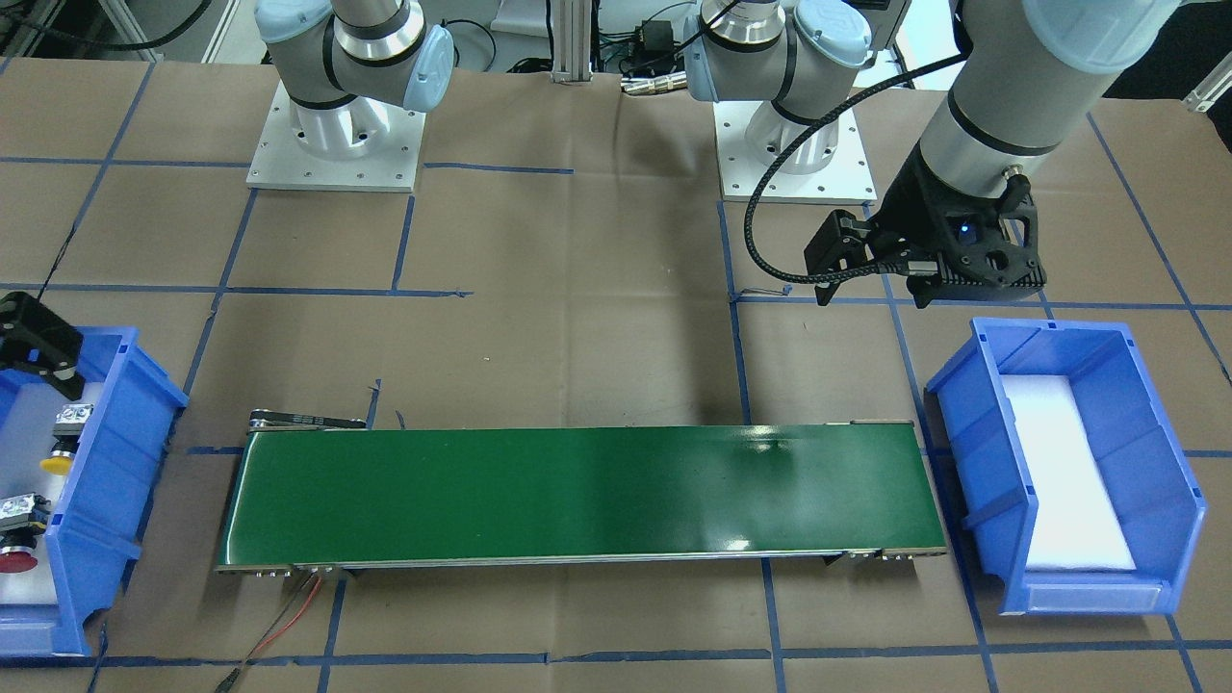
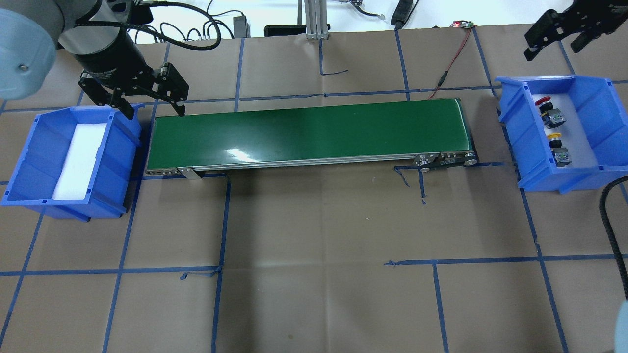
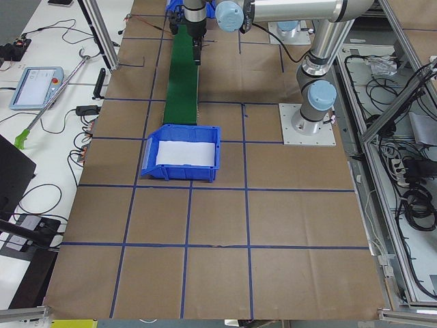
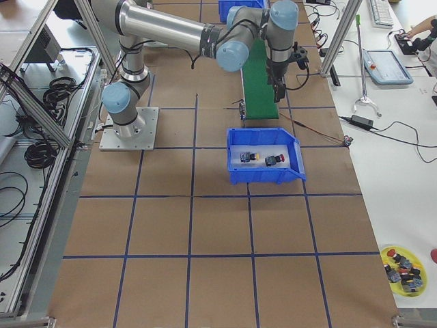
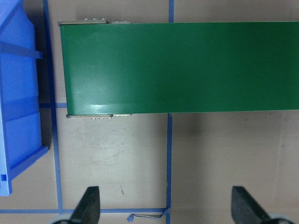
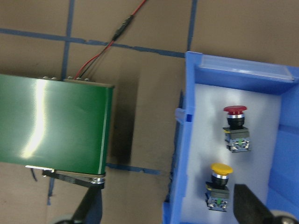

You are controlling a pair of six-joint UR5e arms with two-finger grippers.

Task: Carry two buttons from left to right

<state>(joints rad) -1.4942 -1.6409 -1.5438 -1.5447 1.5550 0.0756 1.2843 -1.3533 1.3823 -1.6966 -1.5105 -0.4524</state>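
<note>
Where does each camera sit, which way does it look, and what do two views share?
Overhead: behind the robot, looking down; left gripper, right gripper, conveyor.
Front-facing: across the table, facing the robot's bases.
Exterior left: table's end; empty bin nearest, left arm beyond.
Exterior right: opposite end; buttons' bin nearest, right arm beyond.
Left wrist: down onto the conveyor's end; left fingertips.
Right wrist: down onto red button, yellow button; right fingertips.
Shared: both wrist views show the conveyor.

overhead: high, downward | front: opposite, steep | wrists: close, downward | shared: conveyor (image 2: 309,130)
</note>
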